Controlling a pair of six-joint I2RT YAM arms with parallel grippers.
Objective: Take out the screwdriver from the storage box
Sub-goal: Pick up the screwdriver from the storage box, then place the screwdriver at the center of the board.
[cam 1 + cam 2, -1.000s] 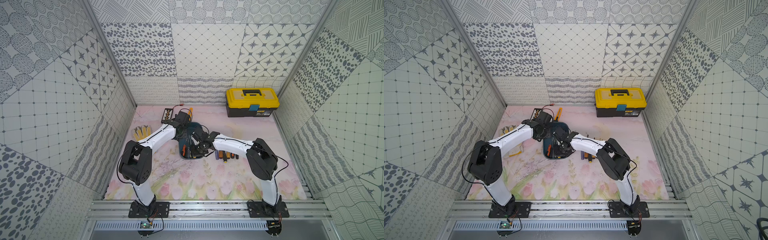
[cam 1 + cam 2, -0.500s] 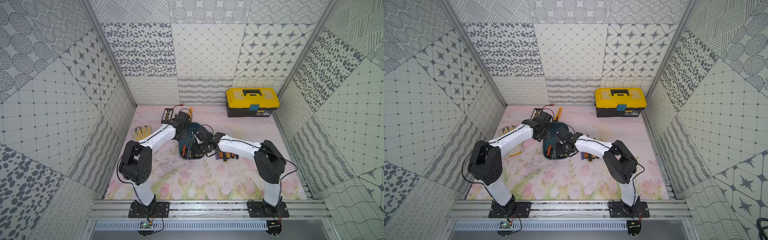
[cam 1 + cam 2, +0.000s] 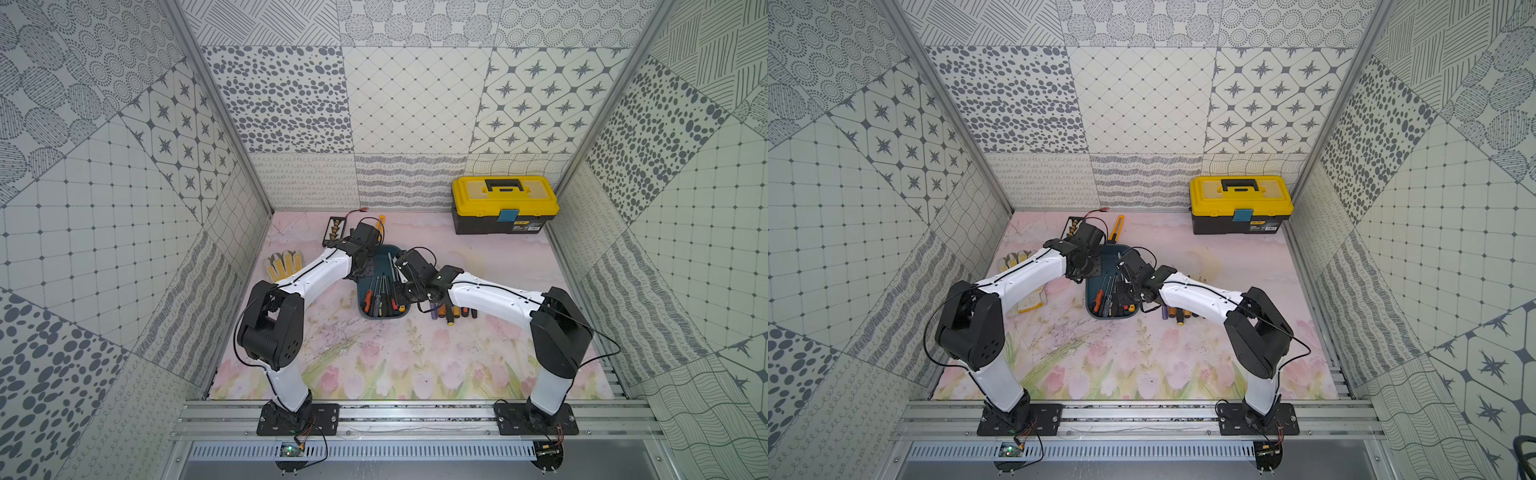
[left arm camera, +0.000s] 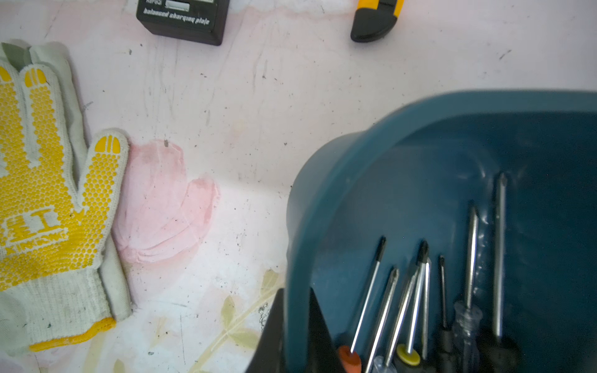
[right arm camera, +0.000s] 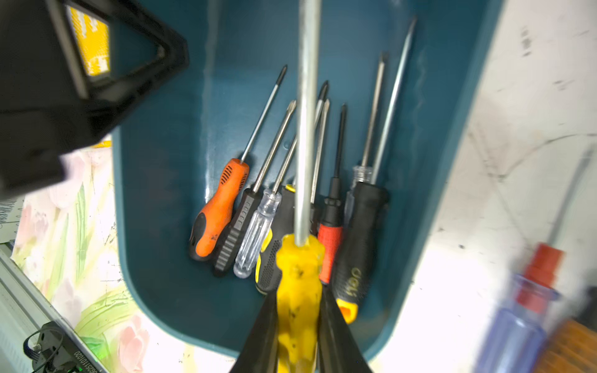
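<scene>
Right wrist view: yellow-handled steel-shafted screwdriver point(image 5: 298, 284) points toward 12 o'clock, clamped by right gripper point(image 5: 298, 323) above teal plastic storage box point(image 5: 155, 181); left gripper point(image 4: 295, 326) pinches its rim.

I read "balanced charging plate" on the black charger point(image 4: 182, 20), and "1010020" on a small black module point(image 5: 61, 353) by the rail.

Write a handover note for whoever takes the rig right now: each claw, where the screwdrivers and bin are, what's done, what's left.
Left claw: shut on the storage box rim, steadying it.
Right claw: shut on the yellow-handled screwdriver, raised above the others, over the box.
Done: several screwdrivers on the mat beside the box.
Left: carry this one out, set it down; about eight screwdrivers in the box remain.
</scene>
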